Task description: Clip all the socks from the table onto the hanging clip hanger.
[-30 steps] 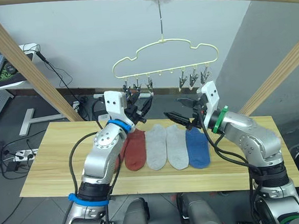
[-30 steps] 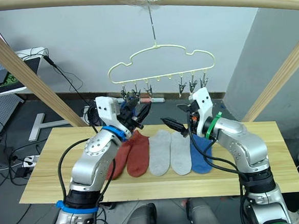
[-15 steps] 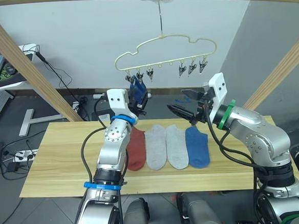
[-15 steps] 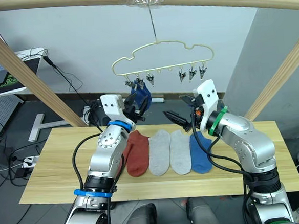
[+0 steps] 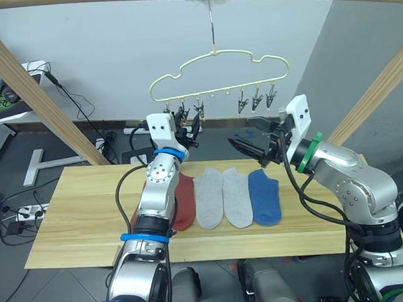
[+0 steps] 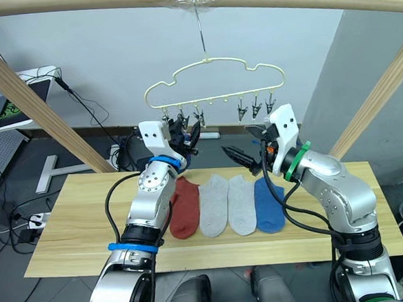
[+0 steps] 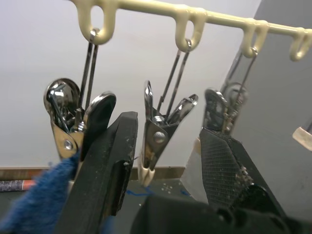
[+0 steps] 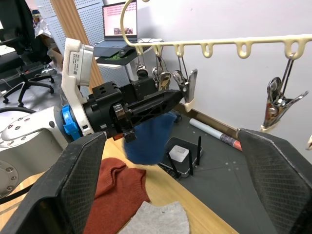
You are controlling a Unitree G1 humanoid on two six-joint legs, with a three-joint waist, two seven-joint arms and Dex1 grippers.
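The table holds a row of socks lying flat: a rust-red sock, two grey socks and a blue sock, with what looks like another red one half hidden behind the left arm. Above them the clip hanger hangs free from its hook, so to my eye any sideways push could set it swinging and pull the clips off line.

The right gripper hovers near, jaws spread wide and empty. It isn't steadying the hanger.

The left gripper is up among the left three clips, fingers apart with the middle clip between them. A second blue sock dangles just under it, beside the end clip. I can't tell whether that clip has bitten the fabric. If it hasn't, the sock will likely drop back onto the table
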